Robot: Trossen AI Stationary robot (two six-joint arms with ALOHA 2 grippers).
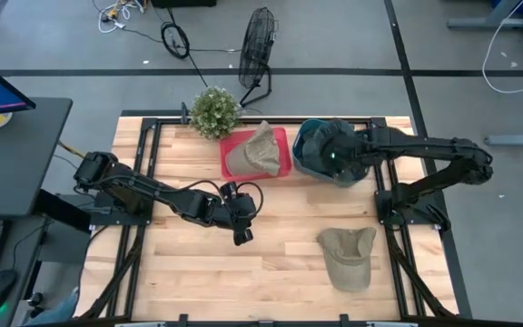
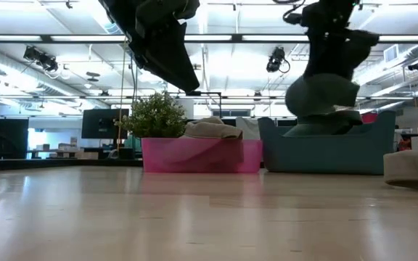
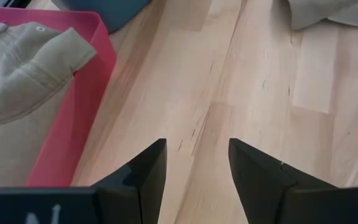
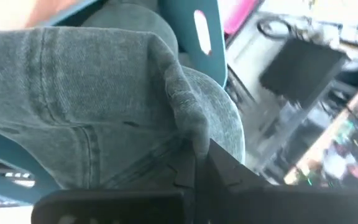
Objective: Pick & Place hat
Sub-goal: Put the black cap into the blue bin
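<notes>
Robot arms work over a wooden tabletop [image 1: 271, 272] where hats are being sorted into bins; the right gripper [image 1: 334, 156] hangs above the blue bin [image 1: 305, 162], its fingers pinched together on a grey-blue denim hat [image 4: 104, 112]; from table height that hat [image 2: 321, 98] dangles clear over the bin's rim rather than resting inside it, so whether it is going in or coming out cannot be told from this moment alone.

Just beside the blue bin, on the side toward the plant [image 1: 214, 111], sits the pink bin [image 1: 284, 150], and a tan hat [image 1: 254, 153] already lies in it, the brim draped near its wall; that one appears placed.

On the near side of the blue bin, well apart from it on bare wood, a second tan hat [image 1: 348, 257] lies loose and untouched; it looks to be the work that remains.

The left gripper [image 1: 241, 222] hovers above the tabletop near the pink bin's front, fingers apart and holding nothing; its wrist camera shows only bare wood between them.

Judged from this layout, the job stands roughly midway: two hats binned, one in the air, one waiting.
</notes>
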